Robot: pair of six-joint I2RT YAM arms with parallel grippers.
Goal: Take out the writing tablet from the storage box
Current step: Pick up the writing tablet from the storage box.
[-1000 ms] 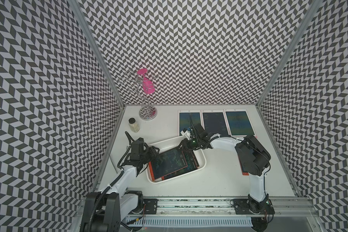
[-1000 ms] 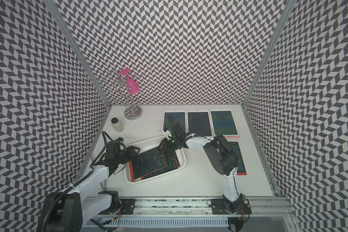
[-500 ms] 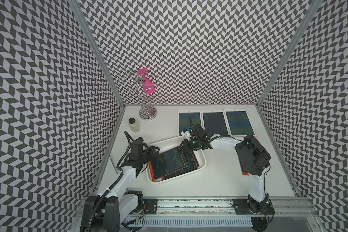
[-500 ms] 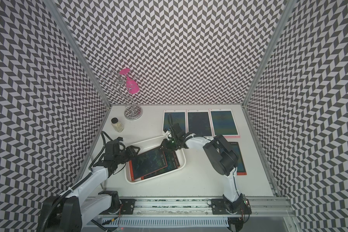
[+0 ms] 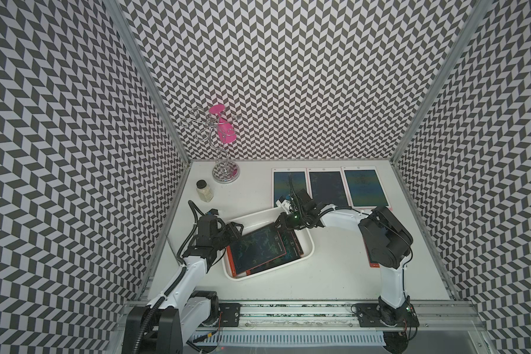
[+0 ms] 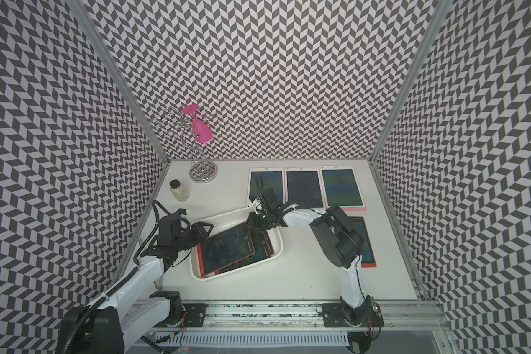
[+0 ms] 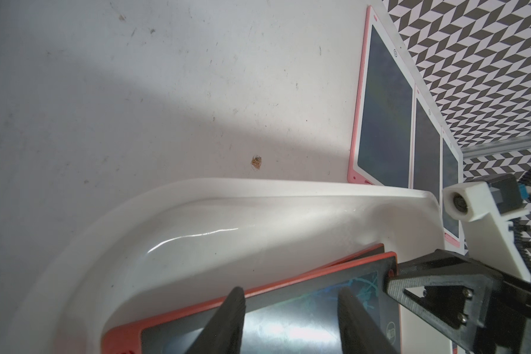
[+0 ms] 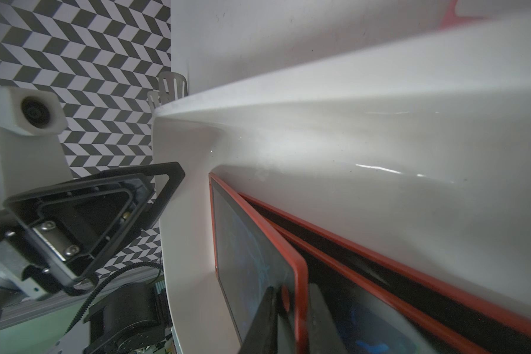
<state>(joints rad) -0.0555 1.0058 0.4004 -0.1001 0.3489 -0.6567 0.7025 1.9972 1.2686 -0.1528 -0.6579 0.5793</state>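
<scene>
Storage box (image 5: pixel 255 221), a shallow white plastic tray with rounded corners and a flared rim, sits on the white desk (image 5: pixel 319 282) between the two arms, turned at an angle.

Contents: three red-framed, dark-screened writing tablets, stacked. The upper writing tablet (image 5: pixel 258 248) lies askew on the lower writing tablets (image 5: pixel 295 242) and has faint blue-green scribbles on its screen. All are inside the box.

Right gripper (image 8: pixel 292 306): at the upper tablet's far right corner. In the right wrist view its two fingers are closing on the red frame edge, one on each face. A dark gap separates the top two tablets at that end.

Left gripper (image 7: pixel 290 291): at the box's left end, over the rim. Fingers are apart above the upper tablet's screen with nothing between them. I cannot tell whether they touch the screen.

Elsewhere on the desk:
- A row of three pink-framed tablets (image 5: pixel 327 190) lies along the far edge.
- A fourth red-framed tablet (image 6: pixel 365 242) lies under the right arm.
- A small lidded glass jar (image 5: pixel 204 191) stands at far left.
- A chrome wire stand (image 5: pixel 224 171) holds an inverted pink glass (image 5: pixel 224 131).
</scene>
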